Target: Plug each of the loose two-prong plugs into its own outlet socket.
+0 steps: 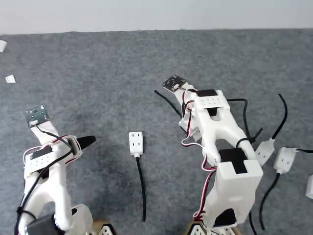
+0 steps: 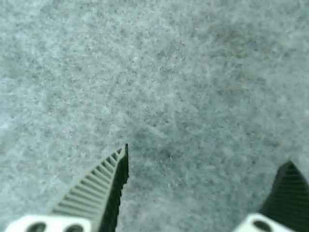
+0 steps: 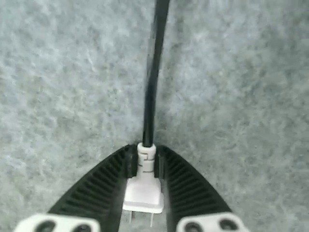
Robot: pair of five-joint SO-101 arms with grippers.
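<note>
My right gripper (image 3: 145, 147) is shut on a white two-prong plug (image 3: 144, 186), its prongs pointing back toward the wrist. The plug's black cord (image 3: 152, 72) runs away over the grey carpet, and this cord (image 1: 167, 103) also trails out from under the right arm in the high view. A white outlet socket (image 1: 136, 141) with its own black cord (image 1: 142, 186) lies between the arms. My left gripper (image 2: 207, 154) is open over bare carpet, nothing between its fingers (image 2: 104, 188). From above the left gripper (image 1: 87, 142) sits left of that socket.
Two more white outlet blocks (image 1: 264, 151) (image 1: 285, 159) with black cords lie right of the right arm, and a third white piece (image 1: 310, 186) is at the right edge. Small white scraps (image 1: 10, 79) lie far left. Grey carpet (image 1: 98, 73) covers the table.
</note>
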